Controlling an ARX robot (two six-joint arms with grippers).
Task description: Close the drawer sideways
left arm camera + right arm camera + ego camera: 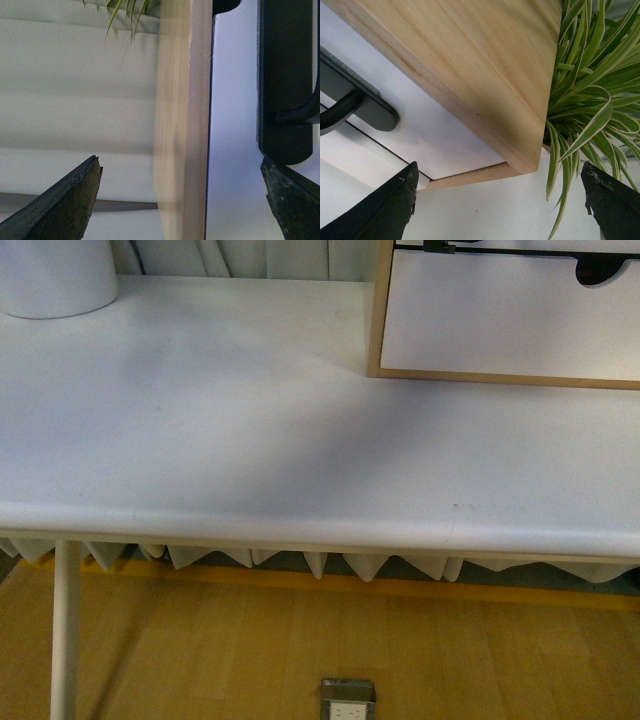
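Observation:
The light wood-framed cabinet (374, 310) stands on the table at the back right. Only the black bar handle (520, 252) of the drawer shows at the front view's top edge. Neither arm shows there. In the left wrist view the drawer's white front (232, 125) and black handle (285, 75) lie beside the wood frame edge (182, 120). My left gripper (182, 200) is open, its jaws spread either side of that edge. In the right wrist view the drawer front (435, 135) and handle end (355, 105) sit by the cabinet's wood side (470, 65). My right gripper (500, 205) is open and empty.
A plain white drawer front with a notch (500, 320) fills the cabinet's lower part. A white round container (55, 280) stands at the table's back left. A striped green plant (590, 100) is next to the cabinet's side. The white table (250, 440) spreads in front.

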